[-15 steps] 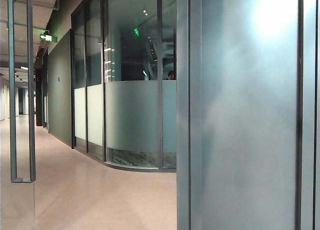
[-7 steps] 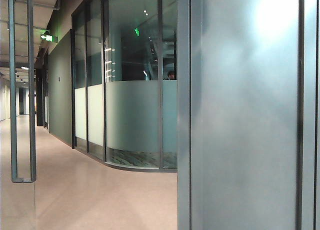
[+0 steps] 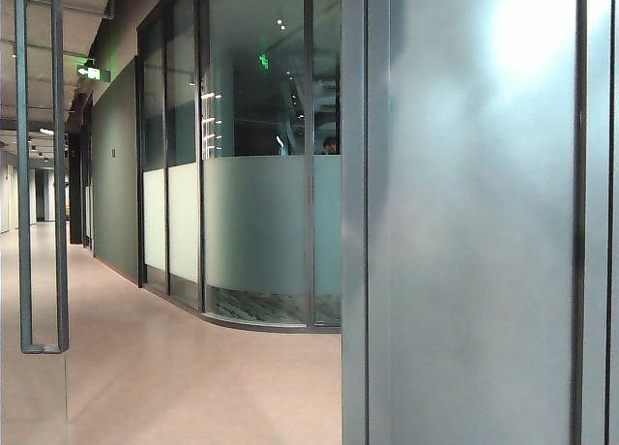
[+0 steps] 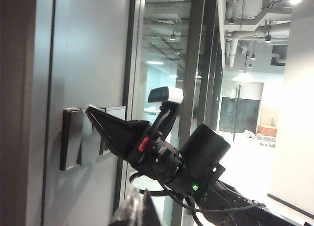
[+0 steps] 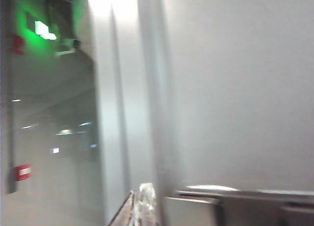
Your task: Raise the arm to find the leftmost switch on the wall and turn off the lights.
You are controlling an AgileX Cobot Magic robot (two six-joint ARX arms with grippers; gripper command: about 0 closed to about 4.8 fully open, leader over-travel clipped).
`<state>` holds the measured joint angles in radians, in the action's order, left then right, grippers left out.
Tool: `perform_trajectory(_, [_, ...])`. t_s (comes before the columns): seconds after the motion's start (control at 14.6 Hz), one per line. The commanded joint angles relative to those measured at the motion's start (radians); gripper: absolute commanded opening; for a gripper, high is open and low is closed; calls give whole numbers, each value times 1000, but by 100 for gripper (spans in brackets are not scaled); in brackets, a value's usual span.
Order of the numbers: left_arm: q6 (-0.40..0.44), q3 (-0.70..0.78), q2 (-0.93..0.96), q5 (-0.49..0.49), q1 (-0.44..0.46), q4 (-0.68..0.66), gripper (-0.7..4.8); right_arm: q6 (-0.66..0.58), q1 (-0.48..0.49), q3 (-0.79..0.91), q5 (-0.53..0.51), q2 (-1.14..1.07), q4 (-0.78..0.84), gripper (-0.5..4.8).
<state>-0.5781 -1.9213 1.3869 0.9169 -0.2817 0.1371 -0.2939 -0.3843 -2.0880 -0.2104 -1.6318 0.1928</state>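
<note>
A green exit sign (image 3: 93, 74) is seen above the corridor floor (image 3: 174, 368), beside frosted glass partitions (image 3: 256, 222); a head (image 3: 331, 145) is perhaps glimpsed behind.

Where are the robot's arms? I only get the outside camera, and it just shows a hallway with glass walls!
Observer: The left wrist view shows the right gripper raised to a grey wall, with its tip at the switch plates.
Operator: Is it pushing the switch?
Observer: I cannot tell. The tip lies against the plates' upper edge, but the angle hides any press, and the right wrist view is blurred.
Operator: What about the other arm?
Observer: The left gripper sits lower and away from the wall. Only the tips of its clear jaws show at the edge of its own view.
</note>
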Motion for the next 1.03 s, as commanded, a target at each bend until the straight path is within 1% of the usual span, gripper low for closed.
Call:
perform_trajectory(0.07, [-6,-5,-3,5,-1,6,-5,11,-1,-5,37,-17,13,-1])
perform_trajectory(0.34, [-6,-5,-3,6,-1,6,-5,14,-1,-5,64,-46,17,-1])
perform_trajectory(0.41, [-5,-5,-3,15,-1,6,-5,14,-1,-5,101,-53,17,-1])
perform_trajectory(0.62, [-5,-5,-3,29,0,6,-5,14,-1,-5,107,-57,24,-1])
perform_trajectory(0.82, [-5,-5,-3,29,0,10,-5,8,-1,-5,80,-55,41,-1])
perform_trajectory(0.96, [-5,-5,-3,30,2,18,-5,6,-1,-5,-1,-42,29,-1])
perform_trajectory(1.03, [-5,-5,-6,30,3,17,-5,5,-1,-4,-10,-22,7,-1])
